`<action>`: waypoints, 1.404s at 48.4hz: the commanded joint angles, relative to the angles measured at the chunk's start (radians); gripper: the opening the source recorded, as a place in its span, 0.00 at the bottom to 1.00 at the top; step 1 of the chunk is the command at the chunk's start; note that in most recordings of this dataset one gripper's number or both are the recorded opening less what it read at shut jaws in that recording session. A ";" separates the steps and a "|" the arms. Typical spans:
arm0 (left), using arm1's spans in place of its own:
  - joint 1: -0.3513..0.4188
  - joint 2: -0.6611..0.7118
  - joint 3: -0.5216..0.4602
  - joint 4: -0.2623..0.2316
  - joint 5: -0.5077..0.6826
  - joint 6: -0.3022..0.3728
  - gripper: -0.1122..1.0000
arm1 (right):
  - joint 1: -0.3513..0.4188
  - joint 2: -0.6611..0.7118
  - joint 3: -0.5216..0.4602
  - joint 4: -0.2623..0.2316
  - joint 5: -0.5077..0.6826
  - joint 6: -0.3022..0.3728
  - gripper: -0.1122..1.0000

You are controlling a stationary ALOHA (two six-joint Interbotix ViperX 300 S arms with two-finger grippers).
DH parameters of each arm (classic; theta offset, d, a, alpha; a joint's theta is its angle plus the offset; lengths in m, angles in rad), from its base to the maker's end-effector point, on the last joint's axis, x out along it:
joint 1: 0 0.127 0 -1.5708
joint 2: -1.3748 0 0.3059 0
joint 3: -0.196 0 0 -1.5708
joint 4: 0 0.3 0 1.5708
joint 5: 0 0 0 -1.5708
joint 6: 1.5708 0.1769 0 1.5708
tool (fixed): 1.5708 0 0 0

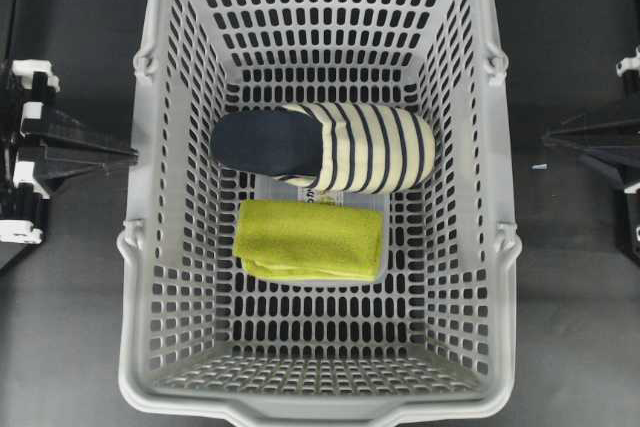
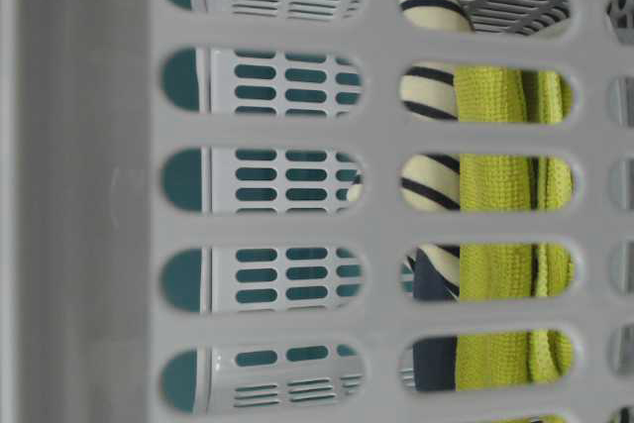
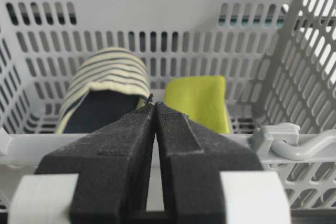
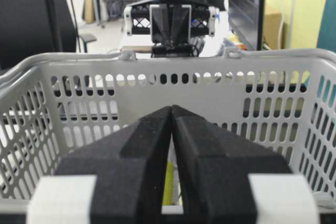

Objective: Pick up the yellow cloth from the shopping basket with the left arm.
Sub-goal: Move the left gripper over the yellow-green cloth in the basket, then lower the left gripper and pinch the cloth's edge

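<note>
The yellow cloth (image 1: 310, 240) lies folded on the floor of the grey shopping basket (image 1: 150, 197), at the near side of a striped slipper (image 1: 330, 147). My left gripper (image 1: 133, 155) is shut and empty, outside the basket's left wall. In the left wrist view its tips (image 3: 155, 104) sit just behind the basket rim (image 3: 63, 142), with the cloth (image 3: 197, 100) ahead and a little right. My right gripper (image 1: 547, 137) is shut and empty outside the right wall; its tips (image 4: 171, 107) face the basket rim (image 4: 79, 59). The cloth (image 2: 505, 195) shows through the wall slots in the table-level view.
The cream-and-navy slipper (image 3: 105, 85) lies right beside the cloth, at its left in the left wrist view and at its far side in the overhead view. The tall slotted basket walls (image 2: 376, 225) enclose both. A swing handle (image 3: 299, 145) rests on the rim. Dark table (image 1: 70, 327) surrounds the basket.
</note>
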 commanded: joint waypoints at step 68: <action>-0.098 0.991 -0.986 0.040 0.996 -0.069 0.88 | -0.011 -0.021 -0.089 0.012 0.373 0.084 0.80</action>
